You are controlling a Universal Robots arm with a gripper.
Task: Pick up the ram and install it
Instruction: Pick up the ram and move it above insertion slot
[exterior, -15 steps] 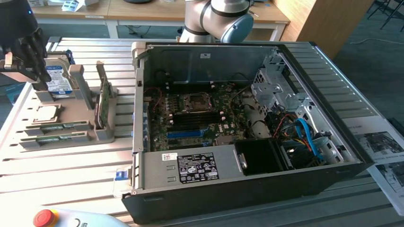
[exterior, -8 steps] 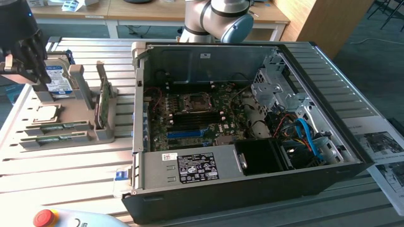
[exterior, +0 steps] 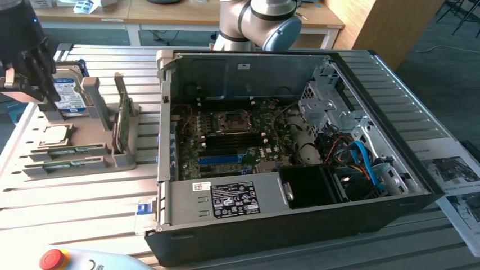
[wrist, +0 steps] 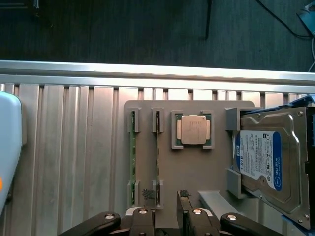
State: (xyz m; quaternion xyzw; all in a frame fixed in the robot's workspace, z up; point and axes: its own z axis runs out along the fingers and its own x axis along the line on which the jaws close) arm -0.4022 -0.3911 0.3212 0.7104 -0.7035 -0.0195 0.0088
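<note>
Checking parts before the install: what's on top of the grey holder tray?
Two ram sticks on edge in slots, the square processor in its pocket, and the hard drive. The drive hides the tray surface beneath it.

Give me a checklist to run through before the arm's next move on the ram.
1. End effector open: ok.
2. Nothing held between its fingers: ok.
3. Thin green ram stick beside the square silver processor, seated in the grey holder: ok.
4. End effector centred over that stick: cannot tell.
5. Black computer case open, motherboard memory slots exposed: ok.
6. Those slots free of sticks: ok.
</note>
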